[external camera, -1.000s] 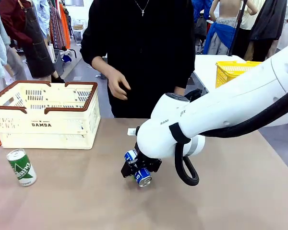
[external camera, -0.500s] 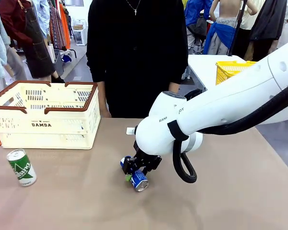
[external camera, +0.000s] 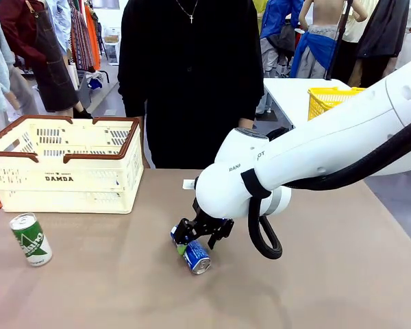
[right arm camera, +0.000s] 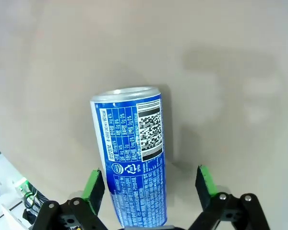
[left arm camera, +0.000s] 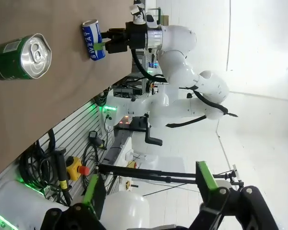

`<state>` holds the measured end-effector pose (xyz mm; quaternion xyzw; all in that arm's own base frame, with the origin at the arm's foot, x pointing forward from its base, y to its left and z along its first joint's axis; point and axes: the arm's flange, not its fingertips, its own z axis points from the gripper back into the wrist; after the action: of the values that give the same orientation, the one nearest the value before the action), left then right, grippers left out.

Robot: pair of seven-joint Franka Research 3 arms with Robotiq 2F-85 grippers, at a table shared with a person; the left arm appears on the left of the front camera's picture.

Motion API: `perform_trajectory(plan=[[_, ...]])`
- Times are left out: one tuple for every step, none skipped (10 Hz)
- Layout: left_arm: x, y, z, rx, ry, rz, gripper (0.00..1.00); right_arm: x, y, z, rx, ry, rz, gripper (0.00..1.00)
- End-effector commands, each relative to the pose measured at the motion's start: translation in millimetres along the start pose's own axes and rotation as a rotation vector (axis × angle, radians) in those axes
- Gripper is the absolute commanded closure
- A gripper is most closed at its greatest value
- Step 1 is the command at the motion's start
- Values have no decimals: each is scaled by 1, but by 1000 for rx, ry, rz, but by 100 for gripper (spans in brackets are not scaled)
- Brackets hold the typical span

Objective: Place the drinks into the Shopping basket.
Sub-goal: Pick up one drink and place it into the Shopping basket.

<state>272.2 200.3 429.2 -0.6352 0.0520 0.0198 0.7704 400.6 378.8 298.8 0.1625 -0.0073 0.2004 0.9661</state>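
Note:
A blue drink can (external camera: 196, 258) with white "SWEAT" lettering lies on its side on the brown table, mid-table. My right gripper (external camera: 194, 241) hangs over it, open, its green pads (right arm camera: 95, 184) on either side of the can (right arm camera: 132, 163) and apart from it. A green drink can (external camera: 31, 239) stands upright near the table's left edge. The cream Shopping basket (external camera: 61, 175) with its reddish-brown rim sits at the far left. In the left wrist view my left gripper (left arm camera: 151, 187) is open and holds nothing, with the green can (left arm camera: 19, 57) and the blue can (left arm camera: 92, 39) farther off.
A person in black stands at the table's far side, arms down. A yellow mesh basket (external camera: 332, 99) sits on a white table at the back right. A small white part sticks out from my right wrist. Bare tabletop stretches along the front and right.
My right gripper went from shut on the blue can to open, leaving it lying on the table. The person's hand drew back to their side.

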Motion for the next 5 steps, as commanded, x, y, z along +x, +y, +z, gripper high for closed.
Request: perform_trajectory(plan=[[-2, -3, 8, -16, 3, 0, 0, -4, 3, 20, 3, -9, -4, 0], [-2, -3, 8, -16, 3, 0, 0, -11, -2, 44, 5, -27, -13, 0], [-2, -3, 8, -16, 3, 0, 0, -28, -14, 86, 16, -27, -9, 0], [-2, -3, 8, -16, 3, 0, 0, -53, -33, 135, 66, -27, -3, 0], [-2, -3, 8, -16, 3, 0, 0, -86, -57, 179, 105, -10, -12, 0]])
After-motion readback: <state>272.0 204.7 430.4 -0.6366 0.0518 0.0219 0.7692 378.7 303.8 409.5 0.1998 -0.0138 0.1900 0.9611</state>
